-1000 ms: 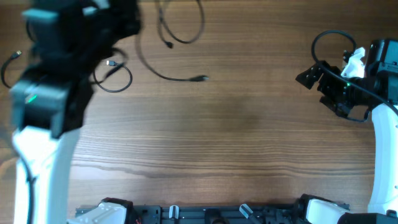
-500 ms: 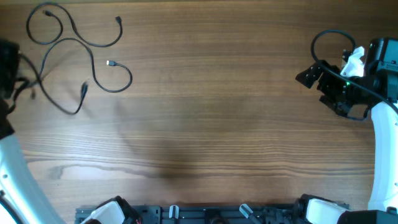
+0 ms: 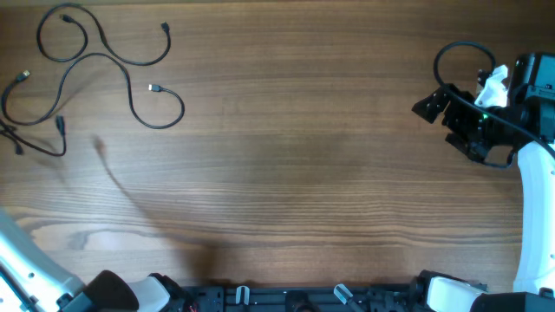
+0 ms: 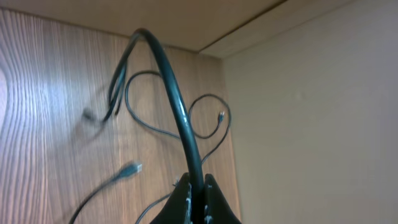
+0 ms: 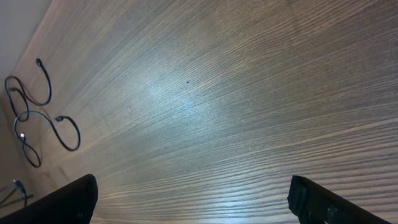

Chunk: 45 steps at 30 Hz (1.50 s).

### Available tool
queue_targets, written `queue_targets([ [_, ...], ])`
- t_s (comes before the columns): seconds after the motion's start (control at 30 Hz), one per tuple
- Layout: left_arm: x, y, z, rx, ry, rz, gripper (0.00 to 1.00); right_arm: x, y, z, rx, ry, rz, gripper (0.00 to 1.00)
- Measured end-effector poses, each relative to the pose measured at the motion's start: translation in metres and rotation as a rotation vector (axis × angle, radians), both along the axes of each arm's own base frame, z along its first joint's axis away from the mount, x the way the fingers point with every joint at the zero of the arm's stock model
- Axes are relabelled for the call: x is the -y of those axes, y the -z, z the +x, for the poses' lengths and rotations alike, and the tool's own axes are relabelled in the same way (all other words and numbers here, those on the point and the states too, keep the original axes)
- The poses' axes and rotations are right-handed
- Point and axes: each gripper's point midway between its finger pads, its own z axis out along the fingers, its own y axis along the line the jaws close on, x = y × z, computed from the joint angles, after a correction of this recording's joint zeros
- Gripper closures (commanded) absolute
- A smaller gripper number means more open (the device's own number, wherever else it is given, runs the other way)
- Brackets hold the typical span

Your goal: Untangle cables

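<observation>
Left gripper, seen only from its wrist camera, has its fingers pressed together on a black cable that arches upward from the jaws and descends toward the bench. The left arm appears overhead only as a white link at the near-left corner, leaning out past the left edge. The cables lie in loose curves at the far-left corner. One forms an open, hooked curve by the far edge, one winds from a silvery plug toward the left edge, and short strands at that edge run out of view. These strands belong to the gripped one. The right arm stands along the right edge, its black wrist bent inward near the far-right corner. The right gripper has its fingers spread wide, holding nothing, over bare wood well apart from the cables.
</observation>
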Motion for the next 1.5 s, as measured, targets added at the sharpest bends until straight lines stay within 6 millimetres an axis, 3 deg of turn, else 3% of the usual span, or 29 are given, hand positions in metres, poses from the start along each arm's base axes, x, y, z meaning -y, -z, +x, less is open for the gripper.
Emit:
queue_targets([
  [0.17,-0.013,0.025,-0.015,-0.073,-0.044,-0.064,0.96,0.0,0.0,0.0,0.0,0.0,0.0,0.0],
  [0.4,-0.039,0.091,-0.021,-0.221,-0.092,-0.214,0.96,0.0,0.0,0.0,0.002,0.0,0.0,0.0],
  [0.53,-0.044,0.127,-0.018,-0.289,-0.085,-0.3,0.96,0.0,0.0,0.0,0.001,0.0,0.0,0.0],
  [0.77,-0.044,0.157,-0.04,-0.384,-0.123,-0.41,0.94,0.0,0.0,0.0,0.0,0.0,0.0,0.0],
  [0.83,-0.045,0.164,-0.046,-0.413,-0.136,-0.428,0.85,0.0,0.0,0.0,0.001,0.0,0.0,0.0],
  [0.93,-0.044,0.17,-0.049,-0.433,-0.133,-0.437,0.82,0.0,0.0,0.0,0.0,0.0,0.0,0.0],
  [1.03,-0.039,0.188,-0.054,-0.471,-0.131,-0.464,0.62,0.0,0.0,0.0,0.0,0.0,0.0,0.0],
  [1.07,-0.036,0.195,-0.057,-0.483,-0.136,-0.481,0.41,0.0,0.0,0.0,0.0,0.0,0.0,0.0],
  [1.13,-0.03,0.207,-0.061,-0.512,-0.129,-0.504,0.12,0.0,0.0,0.0,0.0,0.0,0.0,0.0],
  [1.17,-0.03,0.212,-0.061,-0.515,-0.127,-0.507,0.08,0.0,0.0,0.0,0.0,0.0,0.0,0.0],
  [1.33,-0.029,0.219,-0.06,-0.511,-0.124,-0.519,0.1,0.0,0.0,0.0,0.001,0.0,0.0,0.0],
  [1.5,-0.012,0.218,-0.042,-0.465,0.018,-0.555,0.15,0.001,-0.002,0.004,0.019,0.0,-0.005,0.0],
])
